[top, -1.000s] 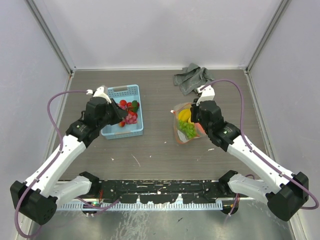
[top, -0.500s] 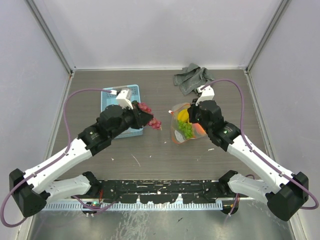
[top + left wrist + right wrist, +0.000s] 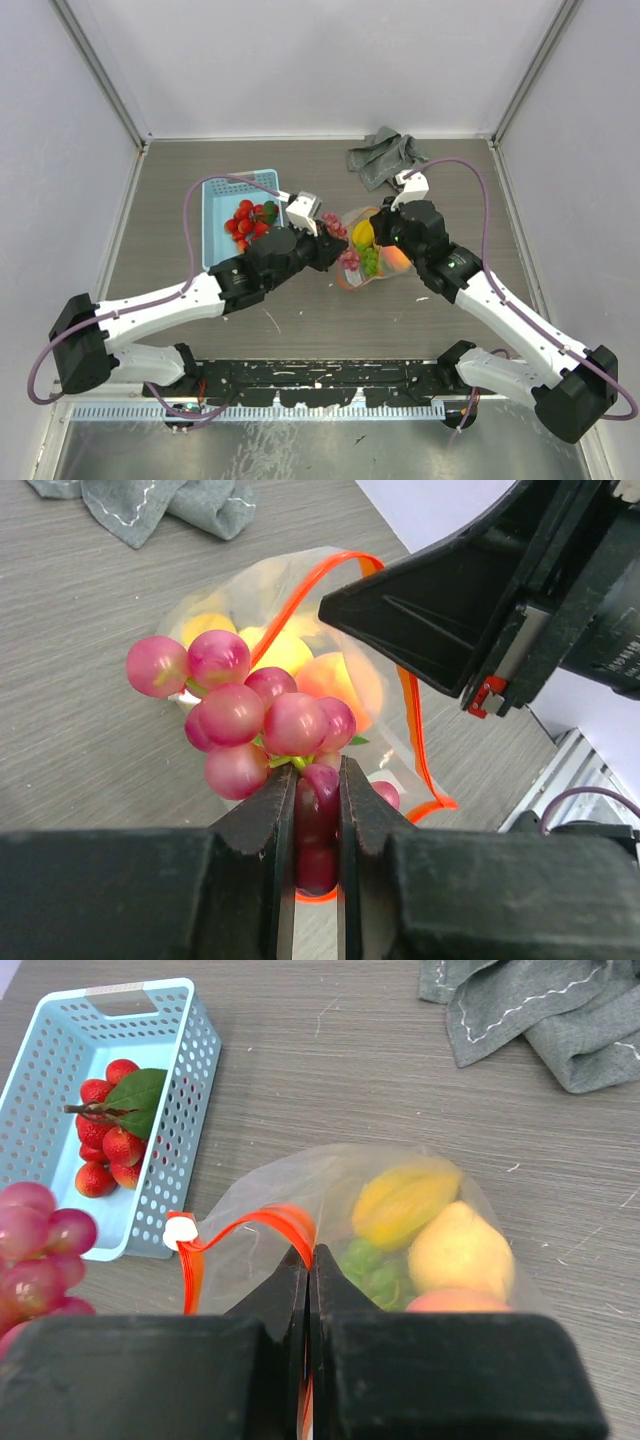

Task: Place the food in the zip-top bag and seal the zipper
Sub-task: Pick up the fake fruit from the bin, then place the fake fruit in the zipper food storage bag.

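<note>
Just right of the worktop's middle, the right gripper pinches the zipper of the zip-top bag — lemon and peach inside — while the left gripper, clamped on purple grapes, hangs at its mouth.

counter: grey-brown, with thin lines like wood. It is wide and flat, with pale walls at the back and sides.
marks: a few small white scratches on the near part of the counter.
basket: light blue plastic with many small holes. It sits flat on the left part of the counter.
cloth: grey and bunched up. It lies near the back edge, right of the middle.
bag: clear plastic with a red-orange strip. It sits right of the middle, between the basket and the right side. It is nearer than the cloth and does not touch it. The strip end is lifted off the counter.
</note>
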### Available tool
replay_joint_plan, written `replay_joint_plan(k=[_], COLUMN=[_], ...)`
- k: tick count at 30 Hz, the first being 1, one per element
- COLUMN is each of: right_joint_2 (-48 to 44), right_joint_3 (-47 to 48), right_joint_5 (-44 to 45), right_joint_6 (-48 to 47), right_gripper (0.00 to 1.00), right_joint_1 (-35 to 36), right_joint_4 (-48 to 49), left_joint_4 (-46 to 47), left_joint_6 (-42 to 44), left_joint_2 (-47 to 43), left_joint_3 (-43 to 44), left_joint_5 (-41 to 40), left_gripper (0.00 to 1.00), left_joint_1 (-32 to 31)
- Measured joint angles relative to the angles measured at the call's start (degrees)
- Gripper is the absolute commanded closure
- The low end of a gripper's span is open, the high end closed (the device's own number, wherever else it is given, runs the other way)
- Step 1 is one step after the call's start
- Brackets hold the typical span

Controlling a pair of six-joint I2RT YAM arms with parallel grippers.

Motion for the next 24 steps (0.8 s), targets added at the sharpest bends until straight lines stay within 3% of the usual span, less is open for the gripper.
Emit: replay_joint_plan(k=[9,24], right_joint_2=[0.0,-0.3], right_joint_3=[-1.1,-1.9], right_joint_5=[-3.4,-5.0], right_joint_6=[0.9,1.5], right_gripper=[0.99,1.0], right_joint_1=[0.2,0.2], right_joint_4=[1.3,2.4], left_joint_4=[7.1,9.4], left_joint_6=[2.3,-0.9], left_joint_2=[7.3,14.8], left_joint_3=[1.3,1.9], left_joint_5=[-2.5,-0.9], left_gripper=[1.0,1.0], left_joint_1=[-0.7,-1.2])
